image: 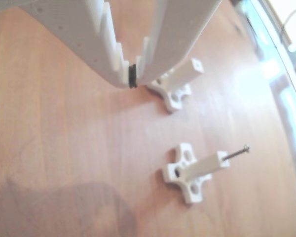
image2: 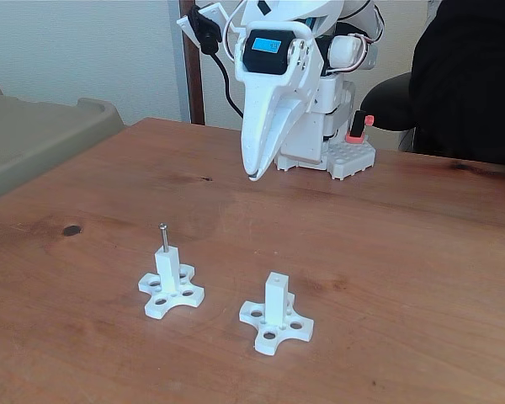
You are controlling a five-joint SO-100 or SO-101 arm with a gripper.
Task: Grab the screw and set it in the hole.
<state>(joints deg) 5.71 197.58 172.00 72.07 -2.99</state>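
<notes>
Wooden bench (image2: 404, 252), two white posts. Your gripper (image2: 252, 175) hangs above, jaws together, nothing clamped. Screw (image2: 163, 236) already stands in the left post's hole in the fixed view; the other post (image2: 275, 299) is bare. Grabbing could topple that light post.

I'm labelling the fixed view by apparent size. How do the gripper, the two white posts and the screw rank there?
1. gripper, clearly largest.
2. The post with the empty hole and the post holding the screw look about alike; the first stands nearer the camera, so I won't rank them.
3. screw, smallest by far.
</notes>
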